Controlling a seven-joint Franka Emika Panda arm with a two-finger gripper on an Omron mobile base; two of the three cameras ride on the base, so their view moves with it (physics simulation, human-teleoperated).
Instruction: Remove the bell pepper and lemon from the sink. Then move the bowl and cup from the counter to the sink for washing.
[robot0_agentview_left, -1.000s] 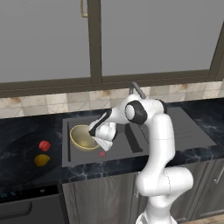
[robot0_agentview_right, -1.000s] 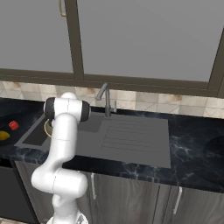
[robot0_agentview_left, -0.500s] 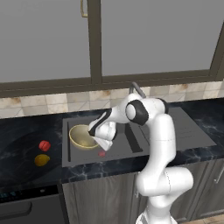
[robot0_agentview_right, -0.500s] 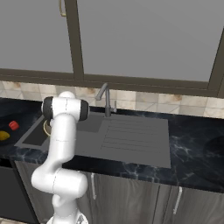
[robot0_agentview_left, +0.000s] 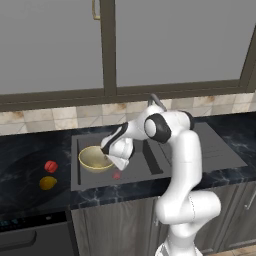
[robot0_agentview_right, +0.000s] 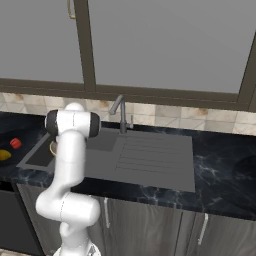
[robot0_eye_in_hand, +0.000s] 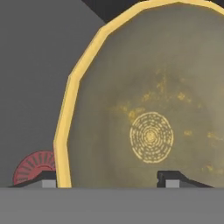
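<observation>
The golden bowl (robot0_agentview_left: 95, 159) sits in the left of the dark sink (robot0_agentview_left: 142, 176), close in the hand view (robot0_eye_in_hand: 148, 109). My gripper (robot0_agentview_left: 112, 160) hangs at the bowl's right rim and is open: in the hand view (robot0_eye_in_hand: 111, 179) one fingertip stands outside the rim and the other inside, both clear of it. The red bell pepper (robot0_agentview_left: 50, 166) and the yellow lemon (robot0_agentview_left: 48, 183) lie on the black counter (robot0_agentview_left: 25, 150) left of the sink, also seen in the right base view as bell pepper (robot0_agentview_right: 15, 143) and lemon (robot0_agentview_right: 4, 155). The cup is out of view.
The reddish drain spot (robot0_agentview_left: 117, 175) lies just in front of the bowl on the basin floor. The faucet (robot0_agentview_right: 120, 112) rises behind the sink and the ribbed drainboard (robot0_agentview_right: 150, 155) stretches to its right. Beyond that, black counter (robot0_agentview_right: 225, 170) runs on.
The fingers have spread apart from the bowl's rim; the bowl stays in the basin. The arm has hardly moved.
</observation>
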